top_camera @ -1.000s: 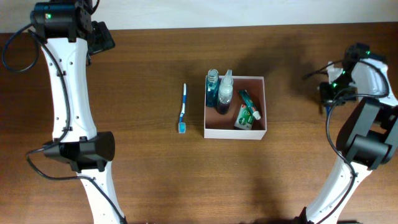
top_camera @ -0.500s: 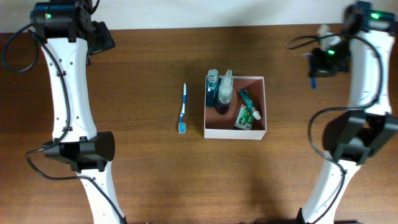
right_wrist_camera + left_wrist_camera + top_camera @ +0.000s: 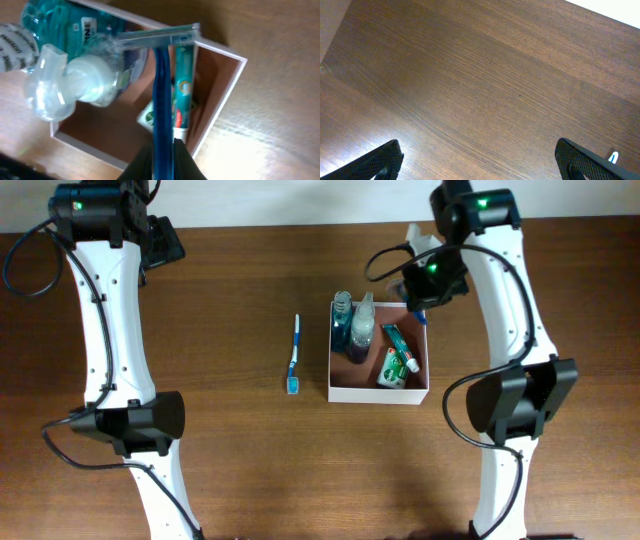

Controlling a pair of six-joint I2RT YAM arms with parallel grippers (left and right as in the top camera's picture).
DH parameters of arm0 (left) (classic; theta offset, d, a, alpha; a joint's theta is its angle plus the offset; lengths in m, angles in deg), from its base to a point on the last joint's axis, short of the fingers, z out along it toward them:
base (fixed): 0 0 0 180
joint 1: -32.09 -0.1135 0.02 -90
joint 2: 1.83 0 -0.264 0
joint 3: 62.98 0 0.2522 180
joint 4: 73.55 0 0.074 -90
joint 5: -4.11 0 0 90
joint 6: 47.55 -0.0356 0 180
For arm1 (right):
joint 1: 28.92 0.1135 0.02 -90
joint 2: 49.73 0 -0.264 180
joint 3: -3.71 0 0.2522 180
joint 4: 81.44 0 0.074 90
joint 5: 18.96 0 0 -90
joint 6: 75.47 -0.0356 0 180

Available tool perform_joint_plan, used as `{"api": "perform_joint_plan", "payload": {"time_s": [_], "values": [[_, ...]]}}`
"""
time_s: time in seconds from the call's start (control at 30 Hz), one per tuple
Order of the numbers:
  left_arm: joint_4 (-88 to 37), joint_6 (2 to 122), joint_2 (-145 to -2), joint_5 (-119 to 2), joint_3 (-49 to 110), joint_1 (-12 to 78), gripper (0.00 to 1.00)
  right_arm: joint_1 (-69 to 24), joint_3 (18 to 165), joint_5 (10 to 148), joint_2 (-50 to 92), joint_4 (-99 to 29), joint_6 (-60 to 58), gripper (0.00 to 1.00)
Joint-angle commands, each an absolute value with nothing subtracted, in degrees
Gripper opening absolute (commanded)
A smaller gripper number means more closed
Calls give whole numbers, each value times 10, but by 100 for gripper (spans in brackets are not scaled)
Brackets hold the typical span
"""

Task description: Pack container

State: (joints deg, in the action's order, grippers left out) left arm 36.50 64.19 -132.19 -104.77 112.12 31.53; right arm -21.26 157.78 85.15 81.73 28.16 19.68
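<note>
**Blue razor above the container's far-right corner**

Blue-handled razor (image 3: 161,90) is clamped in the right gripper (image 3: 163,154), head pointing away from the fingers. The container (image 3: 378,393) sits mid-table, directly beneath this arm. The razor's long axis runs roughly along the toothpaste (image 3: 183,85) lying below it. The bottles (image 3: 352,325) crowd the far-left corner, and bare floor shows at the near left. The right wall is just beside the razor, so a slight inward shift looks safer before release. The left gripper (image 3: 477,160), fingers apart, hangs over bare table (image 3: 470,75), well apart. A toothbrush (image 3: 294,355) lies left of the container, parallel to its wall.
</note>
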Motion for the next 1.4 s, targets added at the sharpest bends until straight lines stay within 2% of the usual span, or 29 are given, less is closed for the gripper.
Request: {"api": "perform_joint_plan", "payload": {"time_s": [0.0, 0.17, 0.33, 0.37, 0.43, 0.5, 0.57, 0.83, 0.93, 1.0, 1.27, 1.33, 1.37], "values": [[367, 647, -1324, -1047, 1118, 312, 99, -204, 1575, 857, 818, 290, 160, 12], [367, 647, -1324, -1047, 1118, 312, 99, -197, 1572, 857, 818, 297, 155, 13], [367, 647, -1324, -1048, 1118, 312, 99, -197, 1572, 855, 818, 289, 155, 29], [367, 648, -1324, -1047, 1118, 312, 99, -198, 1572, 853, 818, 284, 155, 38], [367, 647, -1324, -1047, 1118, 312, 99, -204, 1572, 848, 818, 272, 155, 64], [367, 648, -1324, -1047, 1118, 312, 99, -219, 1573, 831, 818, 261, 146, 78], [366, 648, -1324, -1048, 1118, 312, 99, -242, 1573, 817, 818, 257, 123, 97], [364, 647, -1324, -1040, 1118, 312, 98, -402, 1573, 820, 818, 251, 83, 99], [355, 647, -1324, -1011, 1118, 312, 79, -456, 1573, 820, 818, 248, 80, 99], [350, 647, -1324, -981, 1118, 312, 75, -485, 1573, 820, 818, 246, 80, 99], [345, 623, -1324, -881, 1073, 329, 77, -565, 1573, 803, 818, 212, 81, 99], [335, 584, -1324, -864, 1050, 346, 86, -576, 1573, 803, 818, 200, 81, 99], [328, 571, -1324, -862, 1037, 359, 87, -581, 1573, 803, 818, 195, 81, 99]]}}
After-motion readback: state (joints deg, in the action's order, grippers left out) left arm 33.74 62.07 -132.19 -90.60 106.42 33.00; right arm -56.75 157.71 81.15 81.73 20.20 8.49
